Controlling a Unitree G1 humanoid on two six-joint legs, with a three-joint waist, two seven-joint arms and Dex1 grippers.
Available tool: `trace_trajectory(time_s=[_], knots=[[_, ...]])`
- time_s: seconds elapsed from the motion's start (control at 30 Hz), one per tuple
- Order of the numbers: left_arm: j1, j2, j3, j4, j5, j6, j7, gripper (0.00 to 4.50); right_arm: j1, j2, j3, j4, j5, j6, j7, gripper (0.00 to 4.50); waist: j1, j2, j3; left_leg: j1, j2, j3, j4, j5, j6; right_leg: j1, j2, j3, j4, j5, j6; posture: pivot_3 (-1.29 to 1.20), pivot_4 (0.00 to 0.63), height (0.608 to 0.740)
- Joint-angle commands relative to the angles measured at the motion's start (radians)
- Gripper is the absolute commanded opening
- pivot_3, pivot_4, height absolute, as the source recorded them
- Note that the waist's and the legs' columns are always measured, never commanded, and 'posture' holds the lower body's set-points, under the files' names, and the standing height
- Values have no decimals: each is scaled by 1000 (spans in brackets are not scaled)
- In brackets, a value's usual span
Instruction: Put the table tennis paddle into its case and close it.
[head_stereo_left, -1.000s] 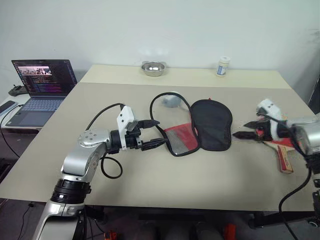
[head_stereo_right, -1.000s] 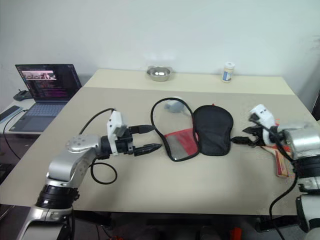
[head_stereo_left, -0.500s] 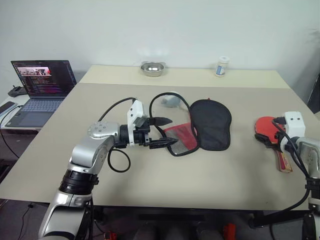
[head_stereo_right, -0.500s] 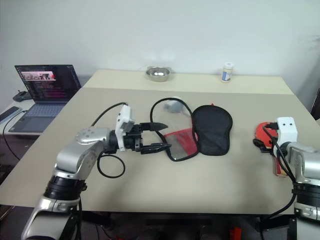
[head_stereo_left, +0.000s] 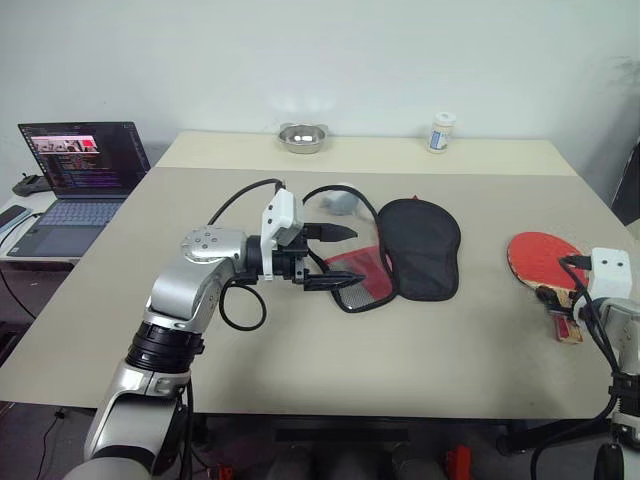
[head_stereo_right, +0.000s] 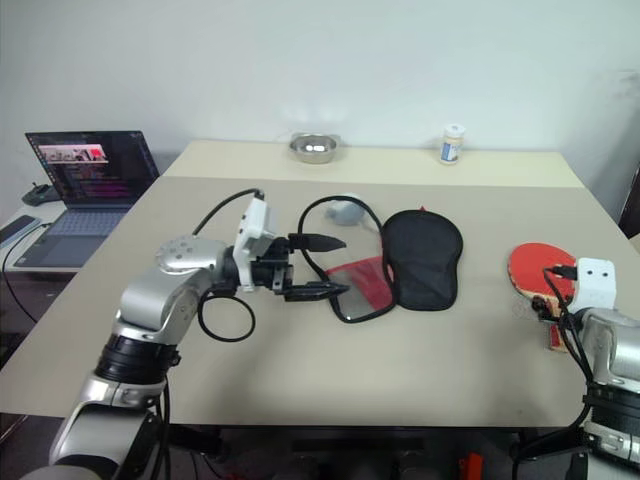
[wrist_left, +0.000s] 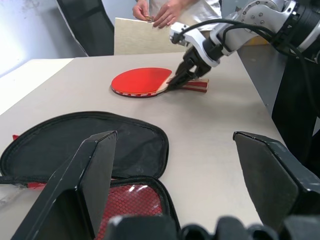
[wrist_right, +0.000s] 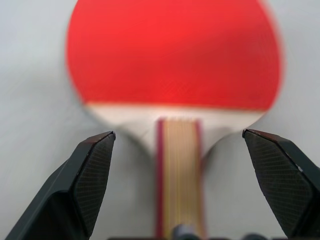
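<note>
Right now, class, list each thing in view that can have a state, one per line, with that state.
Case: unzipped, lying open flat, nothing in it.
Table tennis paddle: flat on the table, red face up, outside the case.
Left end effector: open, holding nothing, beside the case's mesh half.
Right end effector: open, fingers either side of the paddle's handle.
Laptop: lid up, screen lit.

Lab — laptop (head_stereo_left: 80, 170) beside test table (head_stereo_left: 300, 350)
</note>
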Motion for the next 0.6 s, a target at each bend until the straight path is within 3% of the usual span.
trace_trajectory(time_s=[0.03,0.33,0.47,0.6], knots=[[-2,11,23,-21,1,-19,6,4057,4,6,-36,-52,17,21,-21,4492,0,0,0,0,0,0,0,0,0,0,0,0,0,0,0,0,150,740],[3,15,23,-16,9,-31,10,4057,3,-7,-31,10,12,-17,-23,4492,0,0,0,0,0,0,0,0,0,0,0,0,0,0,0,0,150,740],[5,17,24,-12,14,-35,12,4057,-7,-6,-29,53,18,-28,-16,3607,0,0,0,0,0,0,0,0,0,0,0,0,0,0,0,0,150,740],[20,32,50,-13,15,-25,37,4057,-16,-3,-25,76,26,-50,-24,2271,0,0,0,0,0,0,0,0,0,1,0,0,0,0,0,0,150,740]])
